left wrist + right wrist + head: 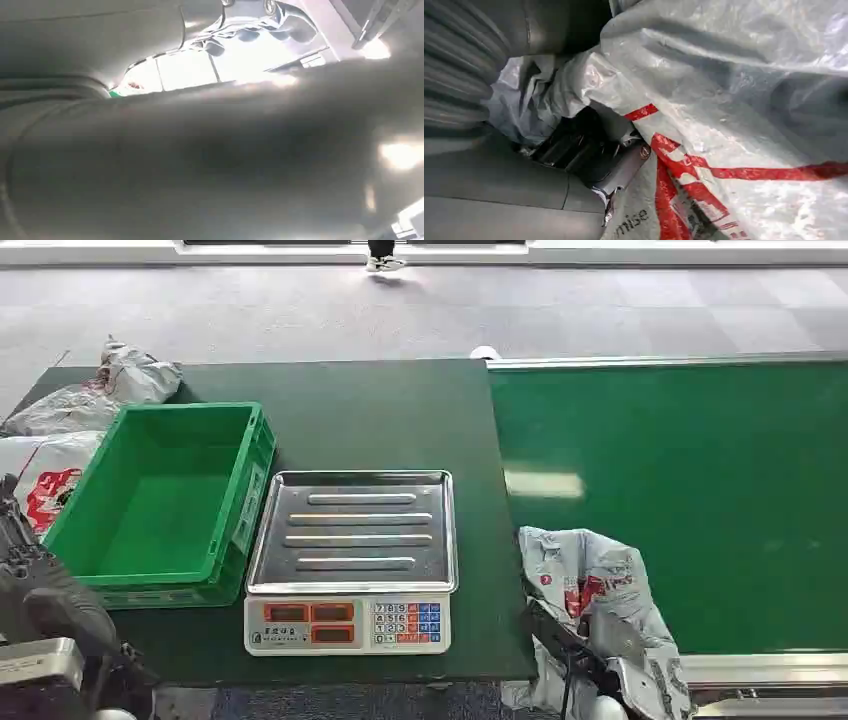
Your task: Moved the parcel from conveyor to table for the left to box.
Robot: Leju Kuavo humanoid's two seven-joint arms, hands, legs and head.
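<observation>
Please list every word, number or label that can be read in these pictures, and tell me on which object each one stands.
"mise": the end of a cut-off word on the grey parcel, right wrist view.
Scale: keypad digits and the label under its displays are too small to read.
Red print on the parcels: not readable.

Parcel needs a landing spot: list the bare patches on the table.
Free: the dark table strip behind the scale and green crate, and the narrow strip between the scale and the conveyor. The scale's tray is bare. Crowded: the table's left edge, piled with bagged parcels. The right hand grips the grey parcel at the conveyor's near edge.
</observation>
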